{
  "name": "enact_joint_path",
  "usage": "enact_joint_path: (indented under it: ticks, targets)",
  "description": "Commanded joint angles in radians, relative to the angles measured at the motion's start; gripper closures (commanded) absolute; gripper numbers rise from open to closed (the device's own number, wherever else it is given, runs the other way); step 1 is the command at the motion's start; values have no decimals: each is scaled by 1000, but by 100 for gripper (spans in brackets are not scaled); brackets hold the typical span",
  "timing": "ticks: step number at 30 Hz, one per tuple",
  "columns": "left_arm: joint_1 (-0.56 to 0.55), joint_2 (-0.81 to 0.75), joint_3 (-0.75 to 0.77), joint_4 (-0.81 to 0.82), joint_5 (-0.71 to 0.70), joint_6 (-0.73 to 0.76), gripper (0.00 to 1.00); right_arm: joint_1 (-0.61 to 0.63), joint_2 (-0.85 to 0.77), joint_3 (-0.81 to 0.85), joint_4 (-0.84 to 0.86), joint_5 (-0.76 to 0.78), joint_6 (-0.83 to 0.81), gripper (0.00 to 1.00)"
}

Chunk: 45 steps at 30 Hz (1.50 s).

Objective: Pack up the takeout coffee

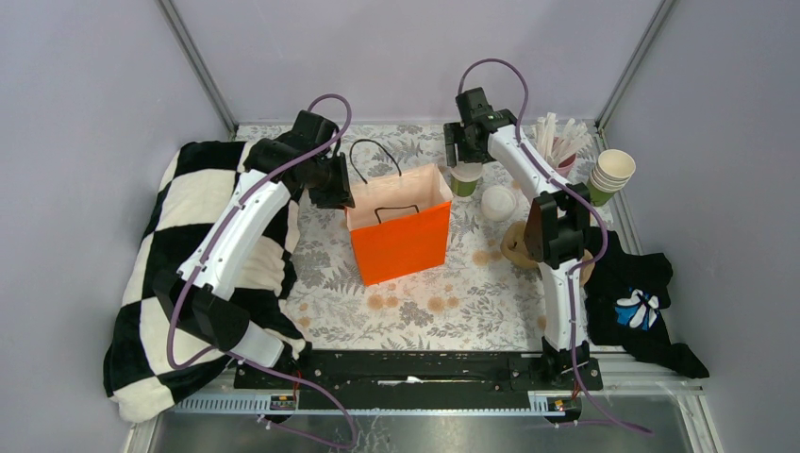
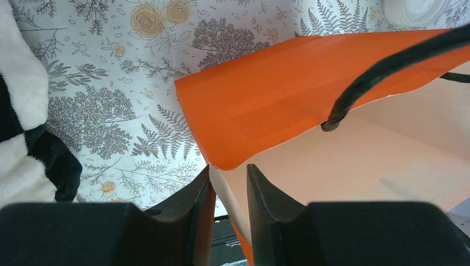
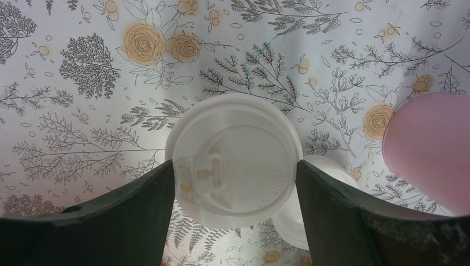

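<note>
Left pincer (image 2: 228, 170) straddles the rim of the one orange bag (image 1: 401, 241), mid-frame on the flowered surface (image 1: 443, 307); no cup shows inside it. Right of the bag lies one brown cup carrier (image 1: 517, 247), then one loose lid (image 1: 498, 203). Further back, upper centre, the single lidded coffee (image 1: 465, 179) stands unpacked. The right pincer (image 3: 235, 166) has a finger at each side of its lid, but a firm grip cannot be told. One stack of empty cups (image 1: 611, 175) waits upper right.

Left claw (image 2: 228, 170) slightly open astride bag (image 2: 277, 100) rim; right claw (image 3: 235, 166) spread wide, pointing down.
</note>
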Motion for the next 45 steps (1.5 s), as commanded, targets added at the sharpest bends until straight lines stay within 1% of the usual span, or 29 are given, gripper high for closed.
enact_joint_path:
  ticks: [1,10,15,20,24,26,31,32,33,35,38,40,42,45]
  targets:
    - [5,-48,-4,27,8,-7,69,-2,-83,-7,-24,20,12,19]
    - [4,-56,-1,16,7,-21,65,-2,-161,-40,-48,20,24,19]
    - [1,-42,11,-7,1,-39,64,-2,-256,-125,-58,1,55,19]
    - [-22,-5,52,-51,-35,-52,65,-2,-390,-251,-55,-29,79,19]
    - [-51,45,142,-125,-78,-64,72,-3,-483,-301,-91,-25,73,19]
    - [-69,65,188,-155,-129,-62,77,-2,-537,-330,-98,-25,74,20]
    - [-88,108,261,-183,-191,-23,95,-2,-675,-393,-97,-46,65,20]
    - [-90,111,267,-177,-201,-12,99,-2,-697,-398,-97,-61,61,20]
    - [-90,112,274,-170,-212,-3,100,-2,-717,-399,-99,-76,59,20]
    - [-93,103,278,-143,-248,18,100,-1,-752,-396,-104,-109,57,20]
    - [-98,50,231,-37,-301,48,100,1,-807,-395,-100,-160,56,20]
    - [-99,-4,165,53,-298,63,100,6,-845,-394,-96,-211,51,20]
    - [-102,-74,57,164,-287,81,100,18,-882,-395,-86,-277,38,21]
    - [-102,-152,-80,276,-246,105,100,89,-943,-409,-49,-333,5,22]
